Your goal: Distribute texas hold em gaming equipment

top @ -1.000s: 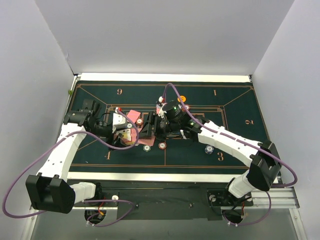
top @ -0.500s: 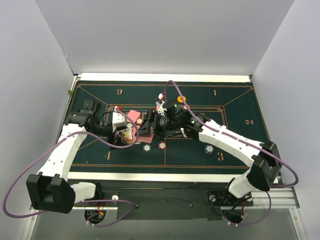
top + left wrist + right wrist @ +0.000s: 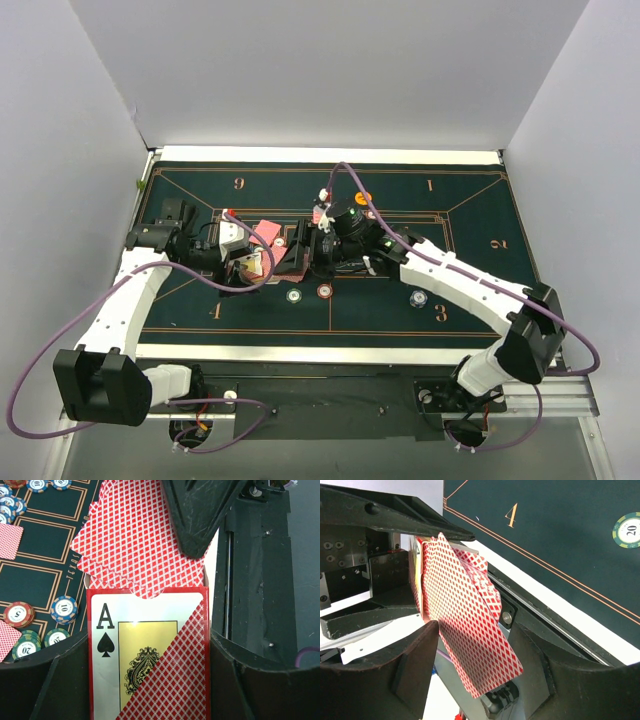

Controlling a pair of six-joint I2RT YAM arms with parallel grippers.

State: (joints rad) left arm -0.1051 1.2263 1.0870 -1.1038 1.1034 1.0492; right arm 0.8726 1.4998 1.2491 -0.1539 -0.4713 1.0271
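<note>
Your left fingers [image 3: 45,690] clamp the card box [image 3: 147,655], left of centre on the bench [image 3: 260,330]. Your right fingers [image 3: 200,515] pinch the cards [image 3: 135,540] fanning out of its mouth. Over the last second both arms only nudged toward the far edge. The cards aren't free of the box, but others already lie on the mat. Many chips [image 3: 294,295] lie near.

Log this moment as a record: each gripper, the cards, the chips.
left gripper: shut on card box, ace of spades showing
right gripper: fingers either side of the fanned cards; grip unclear
cards: red backs, fanned partly out of the box's top
chips: blue 10 chip, green 20 chip, others, on the mat beside the box
</note>
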